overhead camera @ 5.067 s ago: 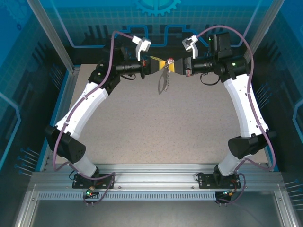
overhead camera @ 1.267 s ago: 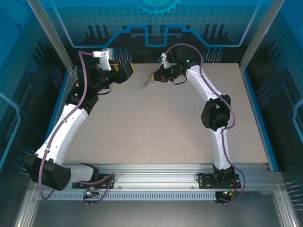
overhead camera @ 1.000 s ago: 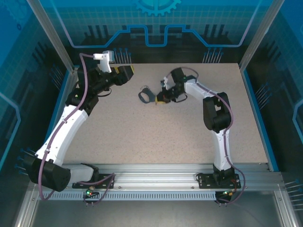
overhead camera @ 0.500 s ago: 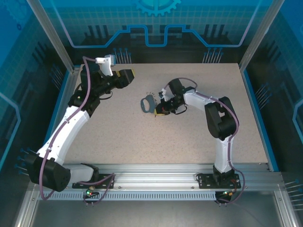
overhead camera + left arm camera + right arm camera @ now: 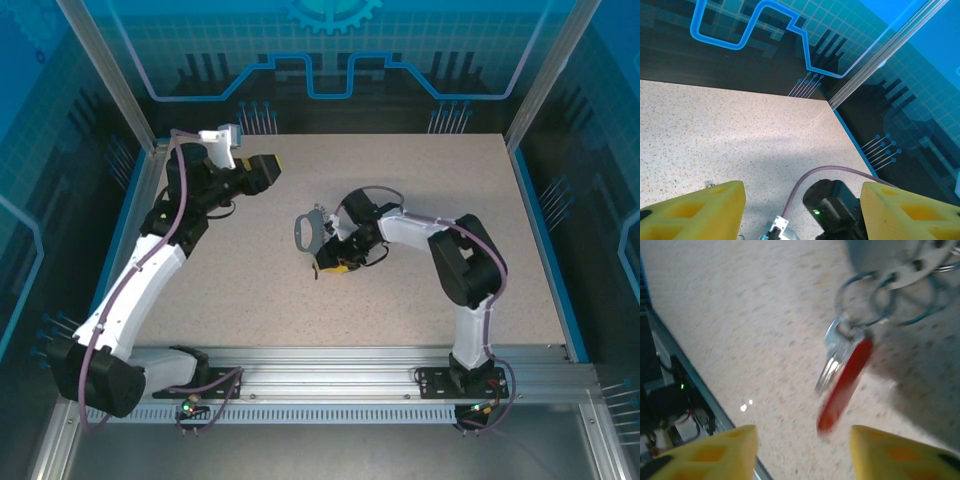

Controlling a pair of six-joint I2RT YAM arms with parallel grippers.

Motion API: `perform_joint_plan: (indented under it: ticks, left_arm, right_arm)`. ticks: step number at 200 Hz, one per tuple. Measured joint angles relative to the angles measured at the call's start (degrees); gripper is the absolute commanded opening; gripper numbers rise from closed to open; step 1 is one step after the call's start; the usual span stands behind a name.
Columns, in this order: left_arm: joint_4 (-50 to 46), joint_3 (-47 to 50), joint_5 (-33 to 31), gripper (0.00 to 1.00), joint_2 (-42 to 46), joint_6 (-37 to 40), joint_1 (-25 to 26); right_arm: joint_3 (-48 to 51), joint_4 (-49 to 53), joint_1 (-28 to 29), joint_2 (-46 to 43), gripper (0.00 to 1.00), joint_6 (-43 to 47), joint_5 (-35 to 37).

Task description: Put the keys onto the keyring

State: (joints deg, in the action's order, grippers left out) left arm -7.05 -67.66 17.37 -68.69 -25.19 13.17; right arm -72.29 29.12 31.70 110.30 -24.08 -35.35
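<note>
The dark grey keyring [image 5: 308,229] is at mid-table, just past my right gripper [image 5: 335,264]. In the right wrist view its grey body [image 5: 890,255] shows at the top right corner, with small silvery rings [image 5: 860,302] under it. The red-headed key [image 5: 846,385] hangs on one ring beside a silvery blade [image 5: 831,365], blurred. My right gripper [image 5: 802,455] is open, and the key sits beyond its yellow fingertips [image 5: 715,455], just let go. My left gripper [image 5: 264,168] is raised at the back left, open and holding nothing [image 5: 802,215].
Between the left gripper's yellow fingers [image 5: 695,210], the left wrist view looks down on the right arm's black joint [image 5: 835,205] and purple cable [image 5: 840,170]. Blue enclosure walls [image 5: 320,60] and a metal post [image 5: 890,55] bound the speckled table [image 5: 400,330].
Both grippers earlier met at the keyring, held high at the back. The left arm has pulled away to the left. The right arm has swung down and nearer, and the keyring came down with it.
</note>
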Motion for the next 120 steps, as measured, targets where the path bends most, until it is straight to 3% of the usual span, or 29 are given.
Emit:
perform_joint_plan:
  ticks: [14, 17, 25, 57, 89, 120]
  left_arm:
    - [-0.2, 0.0, 0.0, 0.69, 1.1, 0.0, 0.0]
    - [-0.2, 0.0, 0.0, 0.7, 1.4, 0.0, 0.0]
    - [-0.3, 0.1, 0.0, 0.73, 2.3, 0.2, 0.0]
    - [-2.0, 0.5, -2.2, 0.99, 6.1, 0.7, 0.0]
    - [-2.1, 4.3, -7.5, 0.99, 10.6, 1.9, 0.0]
    - [0.4, 12.1, -15.6, 0.99, 15.1, 6.2, 0.0]
  right_arm:
    - [0.9, 1.1, -0.2, -5.5, 0.88, 0.5, 0.4]
    - [1.0, 1.4, -0.3, -6.9, 0.96, 0.4, 0.5]
    - [1.2, 2.4, -0.9, -10.7, 1.0, 0.5, 0.6]
    - [1.2, 6.8, -6.9, -25.6, 1.0, 2.4, 1.1]
    - [1.0, 10.7, -17.9, -36.2, 1.0, 3.3, 5.9]
    - [1.9, 10.3, -25.7, -39.5, 1.0, 3.8, 16.6]
